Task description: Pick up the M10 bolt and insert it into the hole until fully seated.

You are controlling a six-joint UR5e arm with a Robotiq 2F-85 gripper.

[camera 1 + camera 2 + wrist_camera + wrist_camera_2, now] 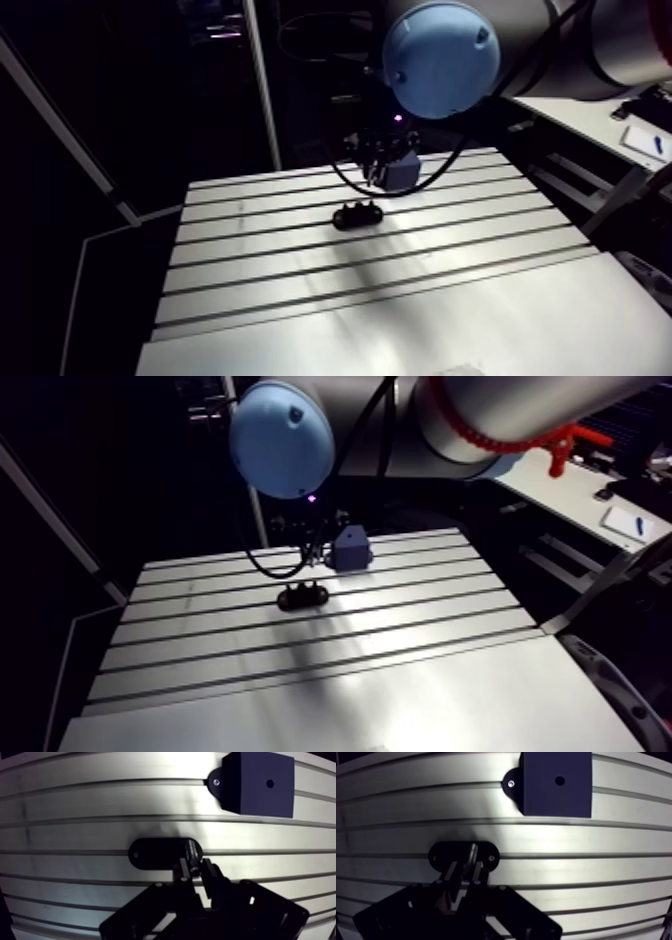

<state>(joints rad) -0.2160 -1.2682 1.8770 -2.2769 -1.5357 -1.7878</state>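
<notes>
In the wrist view my gripper (197,869) is shut on a dark M10 bolt (471,853), which sticks out from between the fingertips. Just under and ahead of them lies a black oval holder (155,854) on the slotted table (400,300). Further ahead stands a dark blue block (260,782) with a small round hole (270,783) in its top face and a tab with a screw (216,781) at one side. In the arm view the gripper (376,176) hangs close beside the block (402,170), a little above and behind the holder (357,213).
The table's long grooves (330,268) run across under the gripper. A smooth plate (450,330) covers the table's near part. A light grey frame post (262,90) rises behind the table's back edge.
</notes>
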